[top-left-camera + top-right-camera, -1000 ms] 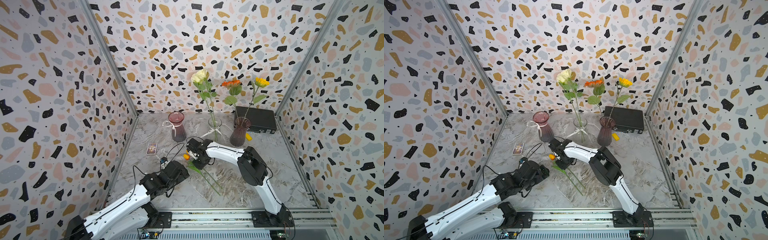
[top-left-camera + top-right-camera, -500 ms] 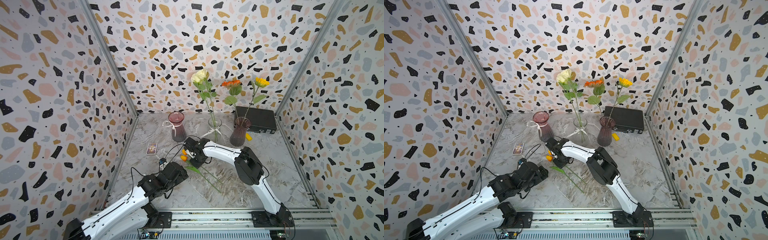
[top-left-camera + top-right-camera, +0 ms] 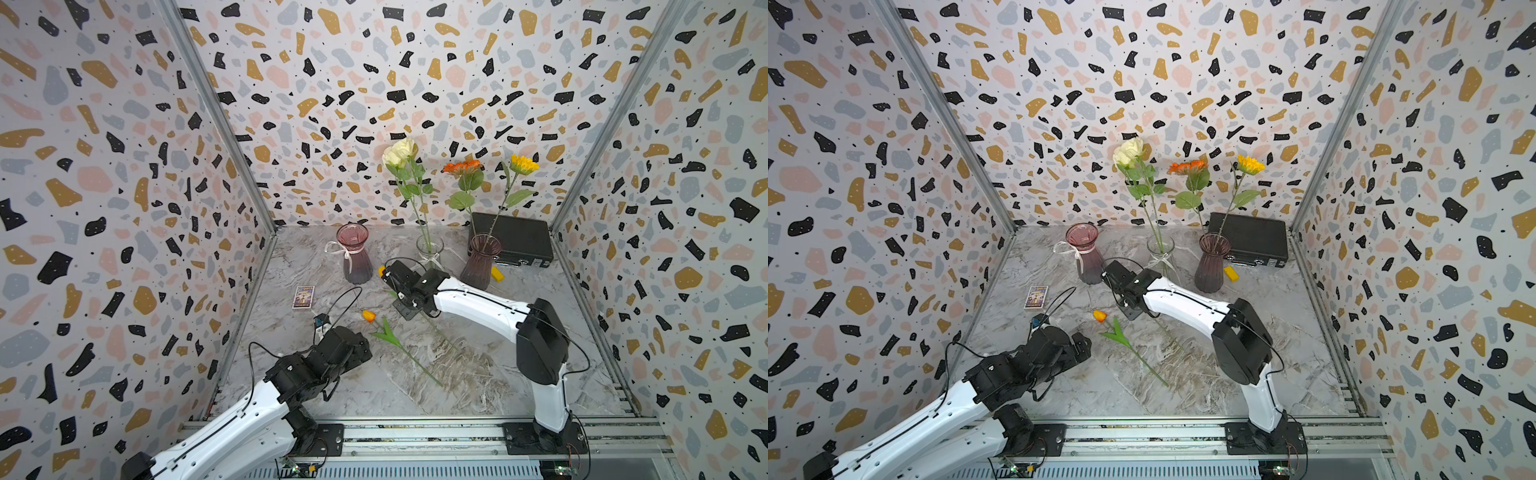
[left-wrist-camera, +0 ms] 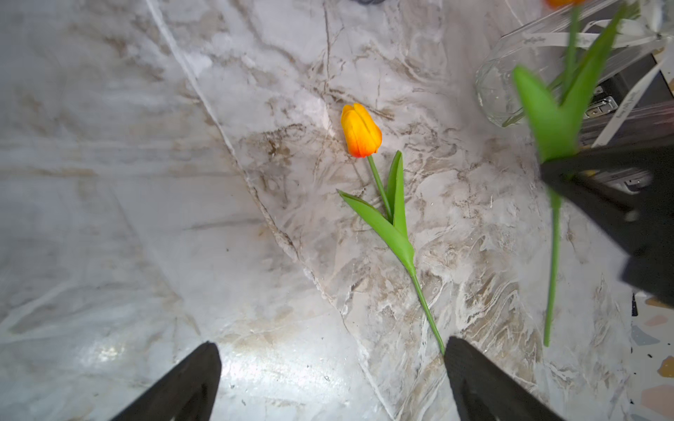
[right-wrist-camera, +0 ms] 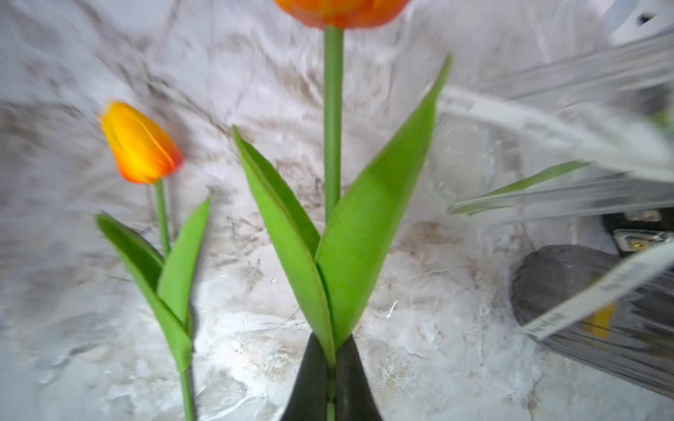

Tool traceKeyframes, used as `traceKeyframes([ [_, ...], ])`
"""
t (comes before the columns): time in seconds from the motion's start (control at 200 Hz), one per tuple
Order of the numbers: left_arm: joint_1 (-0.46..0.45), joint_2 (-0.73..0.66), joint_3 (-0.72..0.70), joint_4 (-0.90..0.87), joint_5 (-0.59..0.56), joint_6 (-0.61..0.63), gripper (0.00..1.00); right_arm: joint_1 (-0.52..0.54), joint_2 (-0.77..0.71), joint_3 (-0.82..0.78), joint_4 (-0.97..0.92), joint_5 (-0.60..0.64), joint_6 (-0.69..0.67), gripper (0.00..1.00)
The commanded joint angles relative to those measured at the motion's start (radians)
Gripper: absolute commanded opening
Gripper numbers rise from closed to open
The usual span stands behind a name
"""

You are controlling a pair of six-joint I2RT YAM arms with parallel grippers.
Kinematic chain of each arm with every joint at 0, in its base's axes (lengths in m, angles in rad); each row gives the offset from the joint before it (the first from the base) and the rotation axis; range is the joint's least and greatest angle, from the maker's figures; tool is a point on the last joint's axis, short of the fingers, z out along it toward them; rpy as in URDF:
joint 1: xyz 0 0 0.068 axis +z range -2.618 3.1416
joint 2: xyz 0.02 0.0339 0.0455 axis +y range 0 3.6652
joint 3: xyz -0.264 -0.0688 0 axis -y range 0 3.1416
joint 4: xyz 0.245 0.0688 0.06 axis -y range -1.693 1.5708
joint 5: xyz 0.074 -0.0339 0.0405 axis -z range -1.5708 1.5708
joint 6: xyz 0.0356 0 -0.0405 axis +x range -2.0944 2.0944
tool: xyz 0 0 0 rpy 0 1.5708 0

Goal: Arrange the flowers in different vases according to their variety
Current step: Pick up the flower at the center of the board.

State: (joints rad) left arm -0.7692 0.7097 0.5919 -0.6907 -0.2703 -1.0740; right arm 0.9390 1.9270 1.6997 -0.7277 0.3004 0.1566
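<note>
Your right tool (image 5: 331, 350) is clenched on one orange tulip (image 5: 332, 120) just below its leaves. It sits between the pink vase (image 3: 355, 257) and the clear vase (image 3: 430, 249), close to both. In both top views the tool's body hides most of that flower, and only a speck of orange shows beside the pink vase. The right wrist view, though blurred, shows bloom, stem and leaves, with the clear vase's ribbon (image 5: 539, 127) just beside them. In the left wrist view the held stem's lower end appears to hang clear of the counter (image 3: 478, 374). The other tulip (image 3: 368, 316) lies flat there, ahead of your left tool (image 4: 330, 342), whose fingers stand wide apart, released. The roses (image 3: 399, 151) stand in the clear vase. The orange daisy (image 3: 461, 167) and yellow daisy (image 3: 523, 164) stand in the purple vase (image 3: 478, 266), with a black case (image 3: 515, 239) behind it.
</note>
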Motion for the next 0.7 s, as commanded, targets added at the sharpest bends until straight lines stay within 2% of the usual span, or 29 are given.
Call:
traceKeyframes([
  [0.0,-0.003,-0.040,0.065,0.038,-0.054,0.193,1.00,0.003,-0.137,0.012,0.125,-0.053,-0.031,0.00],
  [0.2,-0.003,-0.081,0.119,0.147,-0.067,0.445,1.00,-0.012,-0.148,0.266,0.133,-0.248,-0.104,0.00],
  [0.37,-0.003,-0.139,0.138,0.223,-0.048,0.662,1.00,-0.082,-0.059,0.508,0.153,-0.459,-0.062,0.00],
  [0.541,-0.002,-0.230,0.138,0.297,0.022,0.840,1.00,-0.173,0.037,0.634,0.349,-0.675,0.061,0.00],
  [0.696,-0.003,-0.299,0.123,0.325,0.085,0.956,1.00,-0.209,0.139,0.697,0.550,-0.760,0.111,0.00],
])
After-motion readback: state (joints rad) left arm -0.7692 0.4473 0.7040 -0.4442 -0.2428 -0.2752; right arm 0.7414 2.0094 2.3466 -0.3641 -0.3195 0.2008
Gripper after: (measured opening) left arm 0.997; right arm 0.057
